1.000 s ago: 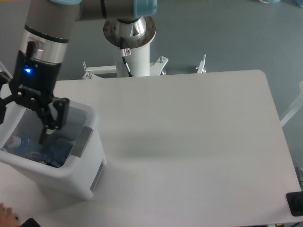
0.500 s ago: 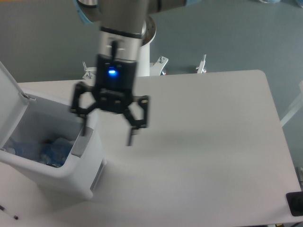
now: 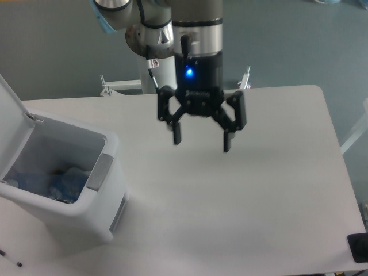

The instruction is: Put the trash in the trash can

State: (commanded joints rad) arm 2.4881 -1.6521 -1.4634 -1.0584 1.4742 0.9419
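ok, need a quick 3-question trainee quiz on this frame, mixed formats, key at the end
1. True or false: the gripper is shut on a piece of trash.
2. Where does the clear, bluish trash lie?
A) on the table beside the bin
B) inside the trash can
C) between the gripper's fingers
3. Fill in: the trash can's lid stands ____.

Key
1. False: the gripper is open and empty, above the table.
2. B.
3. Open, tipped back at the left edge of the view.
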